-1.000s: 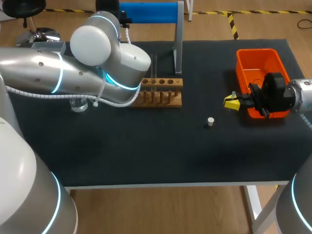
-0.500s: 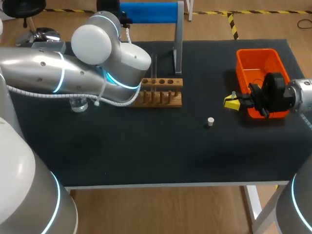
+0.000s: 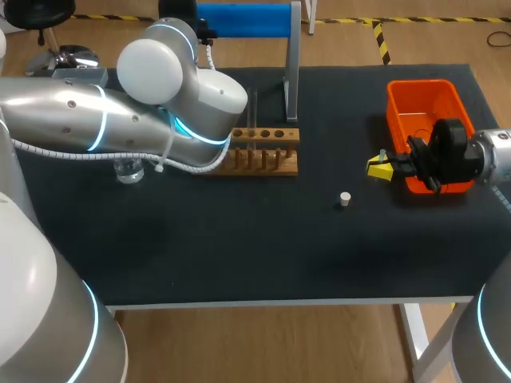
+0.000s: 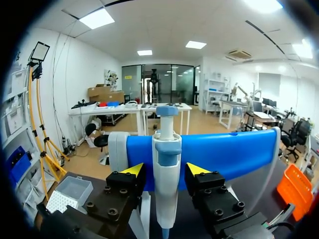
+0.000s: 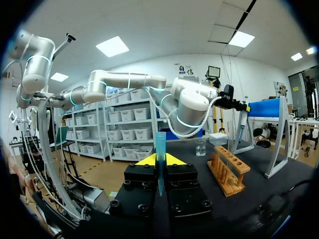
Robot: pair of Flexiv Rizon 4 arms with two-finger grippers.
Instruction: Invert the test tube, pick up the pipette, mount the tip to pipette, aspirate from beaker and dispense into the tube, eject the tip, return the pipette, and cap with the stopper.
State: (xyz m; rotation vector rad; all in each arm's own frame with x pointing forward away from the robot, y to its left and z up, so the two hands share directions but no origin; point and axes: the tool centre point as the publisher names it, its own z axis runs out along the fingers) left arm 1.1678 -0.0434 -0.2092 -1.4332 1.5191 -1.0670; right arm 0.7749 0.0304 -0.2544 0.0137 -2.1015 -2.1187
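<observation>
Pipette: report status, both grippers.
Left gripper open, astride pipette at blue stand. Right gripper shut on tip, held upright by orange bin. Stopper lies on table, apart from both.

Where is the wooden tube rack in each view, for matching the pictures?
Head view: the wooden rack sits mid-table, just in front of the blue stand.
Left wrist view: not in it; only the stand's blue bar shows.
Right wrist view: rack on the table, near the stand.
Shared landmark: the blue stand.
</observation>
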